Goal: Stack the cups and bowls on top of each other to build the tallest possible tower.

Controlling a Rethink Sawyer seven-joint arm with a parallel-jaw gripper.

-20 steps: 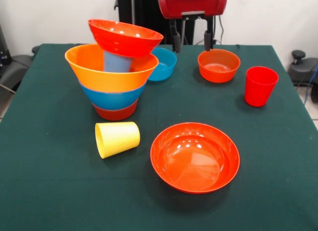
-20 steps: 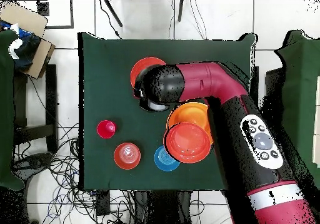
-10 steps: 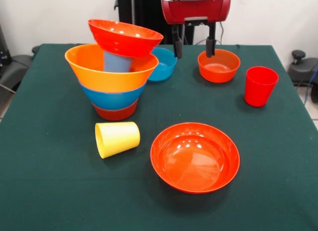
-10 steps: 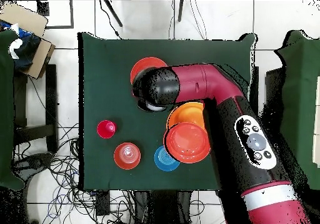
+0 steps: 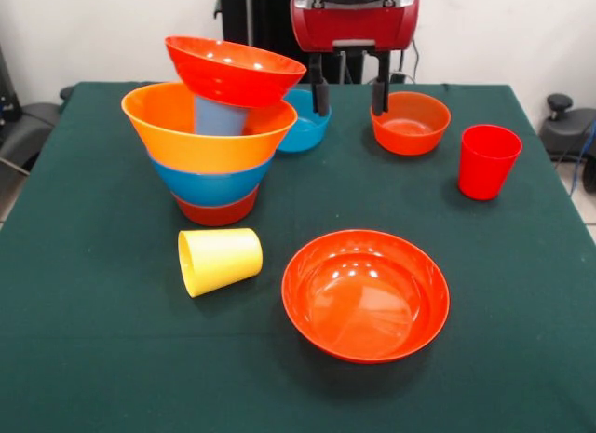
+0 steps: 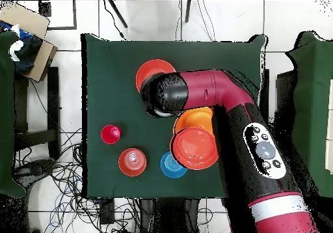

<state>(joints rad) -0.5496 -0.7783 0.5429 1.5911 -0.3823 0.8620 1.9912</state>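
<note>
The gripper hangs released and empty above the green surface. The tower stands off to its left in the front view, topped by a tilted red-orange bowl; a small blue bowl and small red-orange bowl flank it.

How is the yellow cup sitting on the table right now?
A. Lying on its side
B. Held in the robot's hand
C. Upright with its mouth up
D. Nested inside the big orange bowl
A. The yellow cup lies on its side on the green table, in front of the tower, apart from the robot's open, empty hand.
</note>
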